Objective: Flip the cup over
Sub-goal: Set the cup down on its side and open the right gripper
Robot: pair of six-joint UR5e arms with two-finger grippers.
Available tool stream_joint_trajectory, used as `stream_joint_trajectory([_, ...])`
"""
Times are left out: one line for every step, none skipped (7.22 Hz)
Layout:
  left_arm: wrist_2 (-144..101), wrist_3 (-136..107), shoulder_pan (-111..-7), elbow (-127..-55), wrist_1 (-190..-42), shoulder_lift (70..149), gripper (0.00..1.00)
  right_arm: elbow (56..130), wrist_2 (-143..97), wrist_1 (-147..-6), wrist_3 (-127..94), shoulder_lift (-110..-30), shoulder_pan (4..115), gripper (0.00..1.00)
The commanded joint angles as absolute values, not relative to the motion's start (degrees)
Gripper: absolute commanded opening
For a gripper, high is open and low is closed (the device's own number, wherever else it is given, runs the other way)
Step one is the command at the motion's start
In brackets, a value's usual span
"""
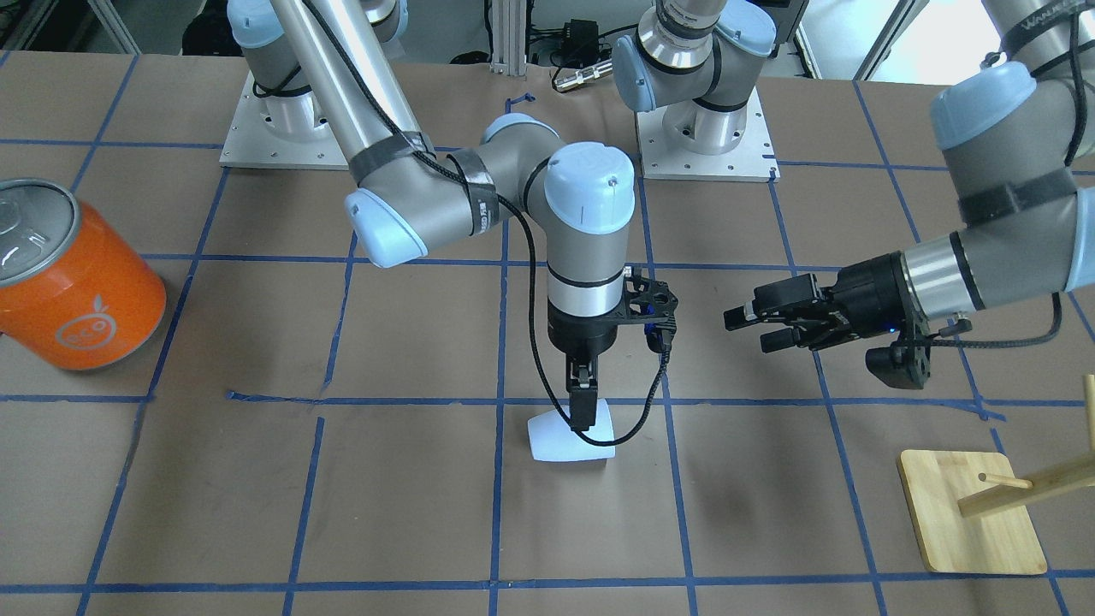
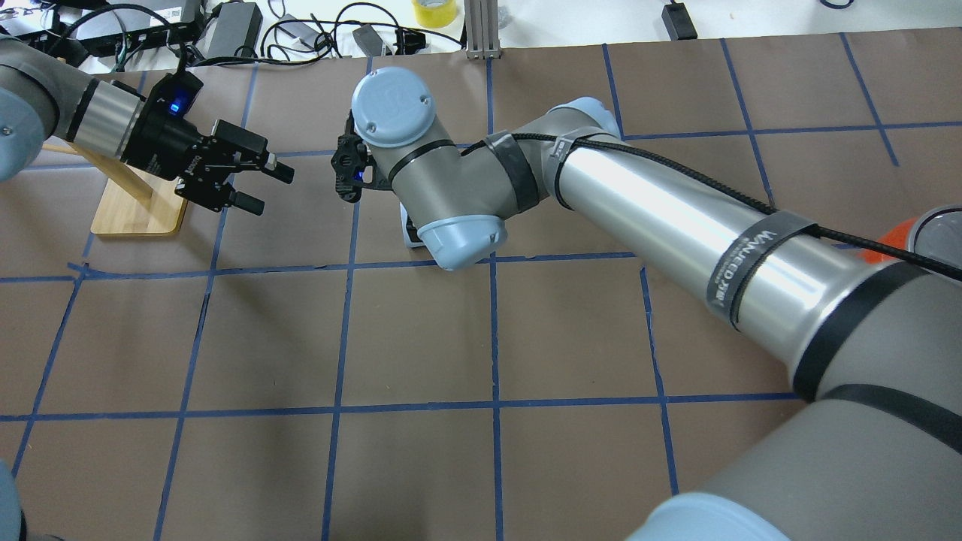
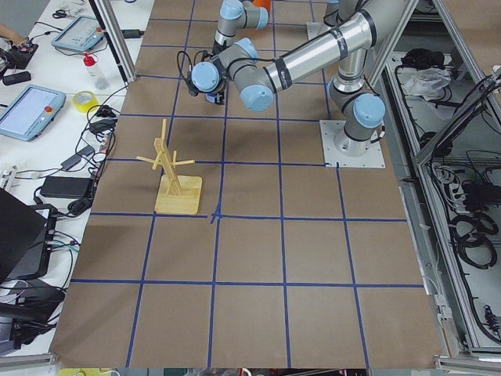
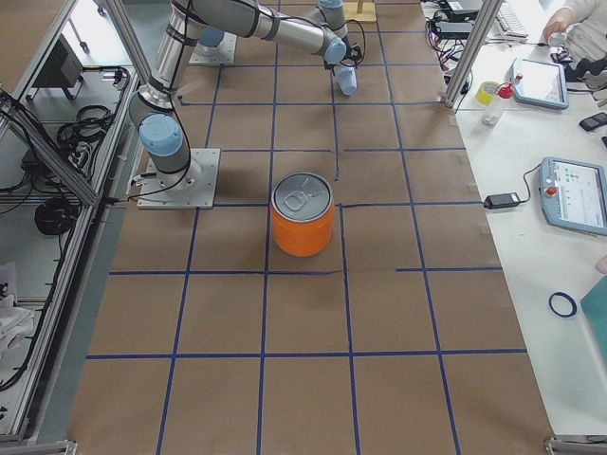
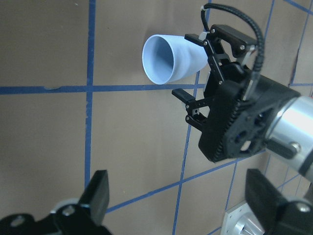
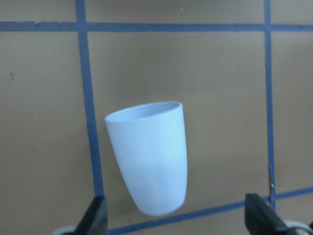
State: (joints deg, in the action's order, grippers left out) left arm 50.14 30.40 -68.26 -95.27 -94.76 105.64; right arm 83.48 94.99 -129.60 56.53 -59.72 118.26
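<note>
The pale blue-white cup (image 1: 565, 438) lies on its side on the brown table near the middle. In the left wrist view its open mouth (image 5: 161, 58) faces the camera. My right gripper (image 1: 583, 419) points straight down over the cup's closed end. Its jaws are open and hover above the cup, not yet around it. The cup fills the middle of the right wrist view (image 6: 149, 156). My left gripper (image 1: 744, 329) is open and empty and hovers beside the cup, pointing toward it. In the overhead view the cup is mostly hidden under my right wrist.
A large orange can (image 1: 77, 282) with a silver top stands at the table's end on my right. A wooden peg rack on a square base (image 1: 971, 513) stands just beyond my left gripper. Blue tape lines grid the table.
</note>
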Motion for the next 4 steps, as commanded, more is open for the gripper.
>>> stream_joint_trajectory([43.3,35.8,-68.2,-96.3,-93.8,110.7,1.00,83.8,94.0,-120.6,46.7,-67.4,109.0,1.00])
stream_joint_trajectory([38.0,42.0,-68.2,-97.3,-92.9,113.4,1.00,83.9,92.5,-117.1,44.6,-71.0,103.9,1.00])
stream_joint_trajectory([35.1,48.2,-68.3,-98.3,-92.6,116.1,1.00,84.0,92.3,-114.6,38.3,-72.8,97.9,1.00])
stream_joint_trajectory([30.1,51.9,-68.6,-100.1,-92.4,118.4,1.00,84.0,91.4,-111.4,29.2,-74.5,93.6,1.00])
